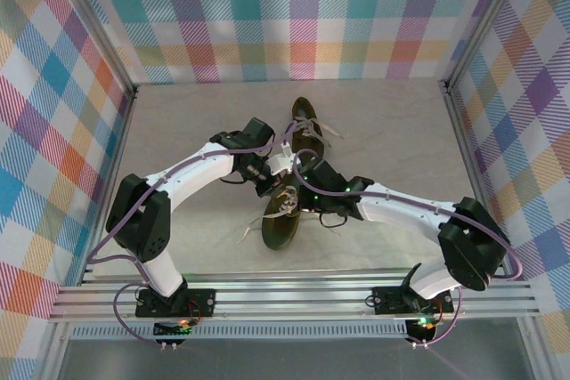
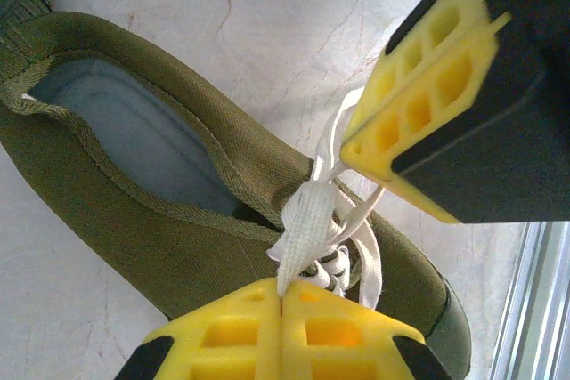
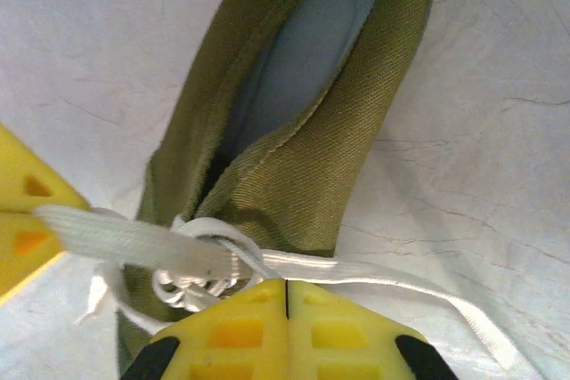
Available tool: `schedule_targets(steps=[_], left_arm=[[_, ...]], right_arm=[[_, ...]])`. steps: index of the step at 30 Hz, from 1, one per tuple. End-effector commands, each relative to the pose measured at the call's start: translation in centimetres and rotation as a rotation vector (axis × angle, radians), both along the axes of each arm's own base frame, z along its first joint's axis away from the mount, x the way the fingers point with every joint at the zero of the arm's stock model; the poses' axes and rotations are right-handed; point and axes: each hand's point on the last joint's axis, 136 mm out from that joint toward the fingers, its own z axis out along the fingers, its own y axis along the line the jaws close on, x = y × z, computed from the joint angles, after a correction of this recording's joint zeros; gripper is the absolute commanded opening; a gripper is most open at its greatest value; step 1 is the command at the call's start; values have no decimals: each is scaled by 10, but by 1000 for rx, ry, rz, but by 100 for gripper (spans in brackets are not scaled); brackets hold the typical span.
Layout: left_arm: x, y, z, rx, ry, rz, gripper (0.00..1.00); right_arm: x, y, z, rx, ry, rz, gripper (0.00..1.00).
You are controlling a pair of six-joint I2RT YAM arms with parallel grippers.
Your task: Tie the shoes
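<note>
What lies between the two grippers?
The cream laces, crossed in a knot over the olive shoe, stretch from the left gripper to the right gripper; both wrist views show it.

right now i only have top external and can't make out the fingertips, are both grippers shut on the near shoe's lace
Observer: Left wrist view: the left gripper is shut on a flat strand of the lace rising from the near shoe.
Operator: and the right one
Observer: The right gripper is shut too, with a thinner strand pinched at its tips.
Operator: bow formed yet
Observer: No finished bow shows; the strands meet in a small bunch between the grippers, and I can't tell if it's knotted.
</note>
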Motion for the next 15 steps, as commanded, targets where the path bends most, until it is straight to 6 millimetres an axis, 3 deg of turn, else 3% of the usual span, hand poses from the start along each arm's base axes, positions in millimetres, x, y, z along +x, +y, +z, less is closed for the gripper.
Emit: schedule_targets(steps=[1,7,15], left_arm=[[-2,3,3,-2,11,-1,0],[-6,4,1,-8,16,0,0],[-9,1,2,-25,30,-4,0]], right_arm=[[3,-12,-12,-126,-2,47,0],[2,-13,-26,-182,35,70,0],[9,-17,17,-13,-121,-24,25]])
